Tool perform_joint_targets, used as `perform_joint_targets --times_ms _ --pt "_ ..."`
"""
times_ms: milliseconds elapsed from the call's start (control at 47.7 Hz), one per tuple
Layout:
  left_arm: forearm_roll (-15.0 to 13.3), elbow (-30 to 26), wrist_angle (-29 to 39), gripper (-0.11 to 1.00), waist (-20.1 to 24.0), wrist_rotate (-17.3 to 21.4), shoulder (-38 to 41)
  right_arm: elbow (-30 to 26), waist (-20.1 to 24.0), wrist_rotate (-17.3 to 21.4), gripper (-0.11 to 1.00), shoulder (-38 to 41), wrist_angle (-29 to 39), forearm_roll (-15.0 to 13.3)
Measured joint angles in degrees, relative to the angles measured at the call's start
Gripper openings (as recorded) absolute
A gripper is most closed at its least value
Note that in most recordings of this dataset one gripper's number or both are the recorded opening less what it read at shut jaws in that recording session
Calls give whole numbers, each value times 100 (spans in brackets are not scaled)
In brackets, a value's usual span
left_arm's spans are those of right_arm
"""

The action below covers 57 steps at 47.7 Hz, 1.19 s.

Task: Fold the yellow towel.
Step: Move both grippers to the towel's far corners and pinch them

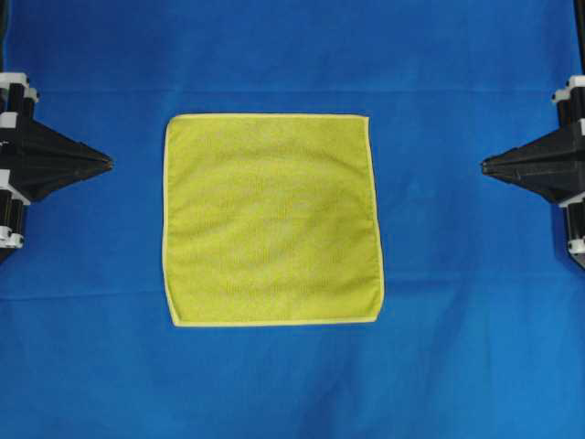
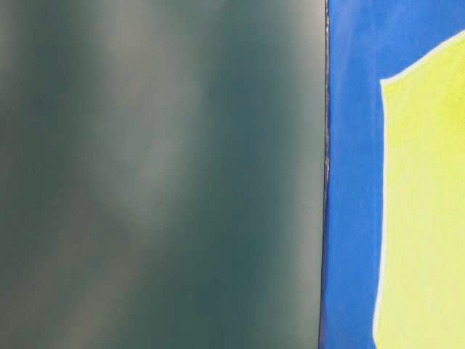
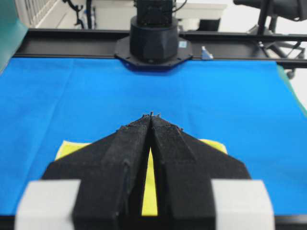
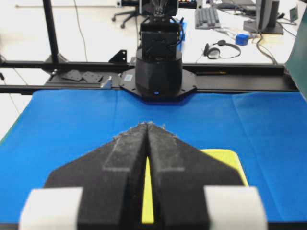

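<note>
On the left the left gripper (image 1: pixel 108 163) sits with its jaws pressed together and empty, well clear of the yellow towel (image 1: pixel 271 219), which lies flat and unfolded in the middle of the blue table cover (image 1: pixel 274 55); on the right the right gripper (image 1: pixel 485 165) is likewise closed on nothing. Folding looks not yet begun, so the next move probably calls for opening the jaws and reaching in to pinch a hemmed edge or corner. No brand, label or writing can be read
</note>
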Motion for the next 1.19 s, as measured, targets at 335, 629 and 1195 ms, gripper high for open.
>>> perform_joint_targets --times_ms 335,629,1195 --pt "-97 0 483 0 334 97 158 -545 -580 9 0 650 905 0" --pt "-105 0 501 11 1055 97 1134 -1072 -1485 18 1 2399 1081 0" --pt "-105 -193 -281 84 2320 105 4078 -2180 -2145 -44 55 5291 1644 -70"
